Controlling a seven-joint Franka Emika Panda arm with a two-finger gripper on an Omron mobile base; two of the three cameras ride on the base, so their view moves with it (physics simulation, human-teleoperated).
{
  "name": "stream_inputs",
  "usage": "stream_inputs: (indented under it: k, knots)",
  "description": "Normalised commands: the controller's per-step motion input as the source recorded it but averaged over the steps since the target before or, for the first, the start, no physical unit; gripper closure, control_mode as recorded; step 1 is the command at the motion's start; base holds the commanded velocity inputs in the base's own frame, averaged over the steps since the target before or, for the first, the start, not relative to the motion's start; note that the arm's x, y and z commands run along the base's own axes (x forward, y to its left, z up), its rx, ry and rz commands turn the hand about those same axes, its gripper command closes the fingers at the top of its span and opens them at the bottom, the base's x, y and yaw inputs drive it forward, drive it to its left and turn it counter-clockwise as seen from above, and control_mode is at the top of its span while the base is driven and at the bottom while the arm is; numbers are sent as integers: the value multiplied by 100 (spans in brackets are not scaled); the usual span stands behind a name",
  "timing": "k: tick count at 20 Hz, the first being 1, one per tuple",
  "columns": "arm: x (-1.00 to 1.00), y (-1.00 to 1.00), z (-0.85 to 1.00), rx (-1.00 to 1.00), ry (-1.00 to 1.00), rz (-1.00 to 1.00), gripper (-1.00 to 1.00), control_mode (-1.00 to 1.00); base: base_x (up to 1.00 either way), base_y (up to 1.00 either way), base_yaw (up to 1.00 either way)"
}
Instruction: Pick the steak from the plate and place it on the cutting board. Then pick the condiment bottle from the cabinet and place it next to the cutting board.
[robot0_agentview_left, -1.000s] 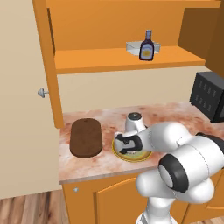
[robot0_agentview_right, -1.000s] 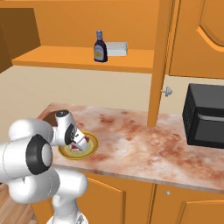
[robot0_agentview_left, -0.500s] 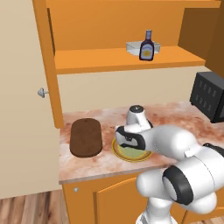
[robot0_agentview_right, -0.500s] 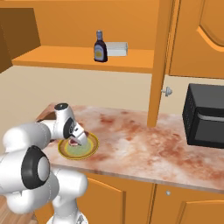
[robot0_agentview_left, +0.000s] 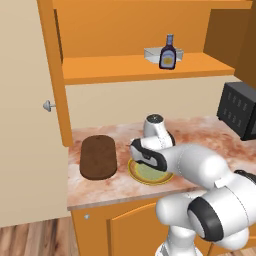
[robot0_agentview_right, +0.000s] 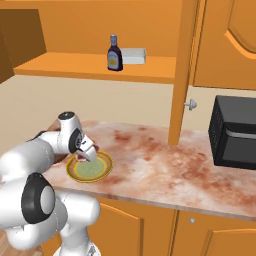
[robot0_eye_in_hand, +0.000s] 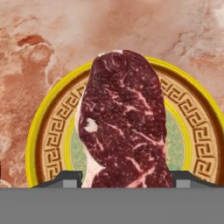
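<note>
The gripper (robot0_eye_in_hand: 124, 181) was seen low over the plate (robot0_eye_in_hand: 48, 131), and its two dark fingertips (robot0_eye_in_hand: 65, 178) stood on either side of the steak (robot0_eye_in_hand: 124, 131), so the steak was held between the jaws, which were partly closed on it. In the hand view the steak reached from the bottom middle toward 12 o'clock and covered most of the pale green centre, while the yellow-brown patterned rim was visible at 3 and at 9 o'clock. Whether the steak was touching the plate or was lifted from it could not be told. In the left base view the plate (robot0_agentview_left: 137, 175) was placed near the front edge of the marbled counter (robot0_agentview_left: 200, 135), partly hidden by the white arm (robot0_agentview_left: 200, 167), and the cutting board (robot0_agentview_left: 98, 157) was lying at 9 o'clock from it, near but apart. In the right base view the gripper (robot0_agentview_right: 86, 155) was found over the plate (robot0_agentview_right: 95, 172) at its 10 o'clock edge, with a bit of red steak (robot0_agentview_right: 81, 159) under it. The condiment bottle (robot0_agentview_left: 168, 53) was standing upright on the shelf of the cabinet (robot0_agentview_left: 125, 67), touching or just before a clear tray (robot0_agentview_left: 152, 53). The orange door (robot0_agentview_left: 27, 125) with its round knob (robot0_agentview_left: 48, 105) was open at the left side. A black microwave (robot0_agentview_right: 234, 132) was seen at 3 o'clock on the counter, well apart from the plate.
</note>
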Motion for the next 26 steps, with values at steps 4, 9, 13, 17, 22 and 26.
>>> stream_inputs:
  k: [4,9,13,17,22,26]
  knots:
    - [0,22,16,0,0,0,100,-100,0,0,0]
    - [-2,26,1,1,-3,0,100,-100,0,0,0]
    - [-5,26,0,2,-4,0,100,-100,0,0,0]
    - [-4,31,0,1,-3,0,100,-100,0,0,0]
    - [-2,40,0,0,-2,0,100,-100,0,0,0]
    - [0,42,2,0,0,0,100,-100,0,0,0]
